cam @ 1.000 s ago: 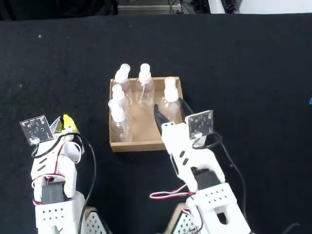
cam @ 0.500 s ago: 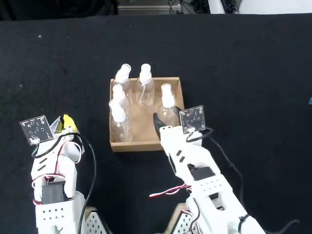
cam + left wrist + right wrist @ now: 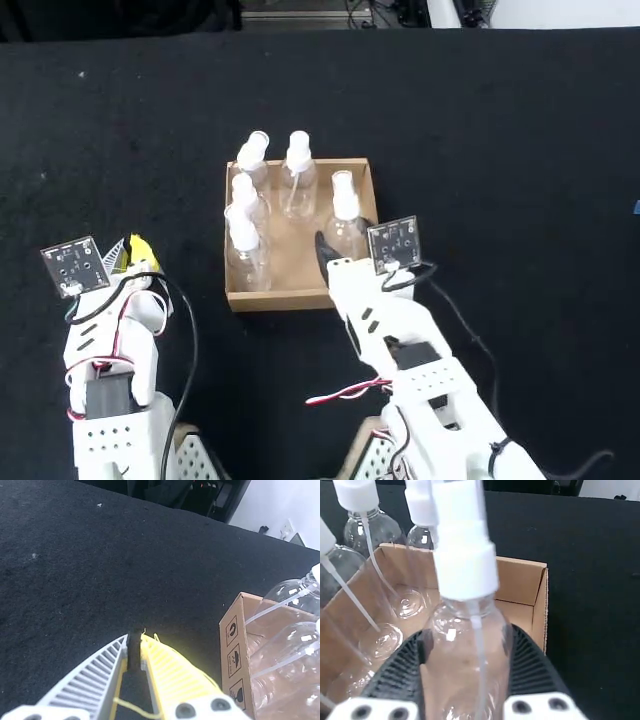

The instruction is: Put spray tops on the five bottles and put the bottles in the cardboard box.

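The cardboard box (image 3: 280, 297) lies mid-table with four clear bottles, each with a white spray top, standing along its left and far sides, such as one (image 3: 242, 240) and another (image 3: 297, 165). A fifth spray-topped bottle (image 3: 344, 200) stands inside near the right wall. My right gripper (image 3: 346, 232) is opening around this bottle (image 3: 470, 650), black fingers at both sides of its body. My left gripper (image 3: 135, 250) hangs shut and empty above the table left of the box; its yellow and grey fingers (image 3: 155, 665) meet at the tips.
Black cloth covers the table (image 3: 500, 140), with open room on all sides of the box. The box's left wall (image 3: 235, 655) stands close beside my left gripper. Cables trail from both arm bases at the front edge.
Over the last second my right arm moved down, and the held bottle went down with it near the box's right wall. Left arm unchanged.
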Controlling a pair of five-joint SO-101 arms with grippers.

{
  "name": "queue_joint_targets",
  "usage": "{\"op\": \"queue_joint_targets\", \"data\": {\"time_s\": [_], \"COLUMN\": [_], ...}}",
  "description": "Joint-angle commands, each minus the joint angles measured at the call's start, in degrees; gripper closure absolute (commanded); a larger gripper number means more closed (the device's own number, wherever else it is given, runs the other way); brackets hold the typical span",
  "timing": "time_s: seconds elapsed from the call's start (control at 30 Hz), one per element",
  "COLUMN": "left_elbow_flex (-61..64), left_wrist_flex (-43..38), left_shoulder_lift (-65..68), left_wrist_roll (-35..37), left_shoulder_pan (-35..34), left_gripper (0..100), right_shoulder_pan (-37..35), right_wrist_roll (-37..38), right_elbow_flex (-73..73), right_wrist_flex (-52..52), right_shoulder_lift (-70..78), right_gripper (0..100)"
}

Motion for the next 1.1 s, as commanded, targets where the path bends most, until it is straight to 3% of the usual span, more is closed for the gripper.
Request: {"op": "queue_joint_targets", "data": {"time_s": [0.0,0.43,0.63,1.07], "left_elbow_flex": [1.3,1.3,1.3,1.3], "left_wrist_flex": [0.3,0.3,0.3,0.3], "left_shoulder_lift": [-1.1,-1.1,-1.1,-1.1], "left_wrist_roll": [-0.4,-0.4,-0.4,-0.4], "left_shoulder_pan": [-0.6,-0.6,-0.6,-0.6], "left_gripper": [97,97,97,97], "right_shoulder_pan": [-0.9,-3.3,-3.5,-3.3], "right_wrist_roll": [0.0,0.0,0.0,0.0], "right_elbow_flex": [-1.2,-0.6,-1.1,-1.7], "right_wrist_flex": [-0.4,-0.4,2.8,3.3], "right_shoulder_lift": [0.7,0.7,0.7,0.6], "right_gripper": [84.5,82.9,67.5,66.9]}}
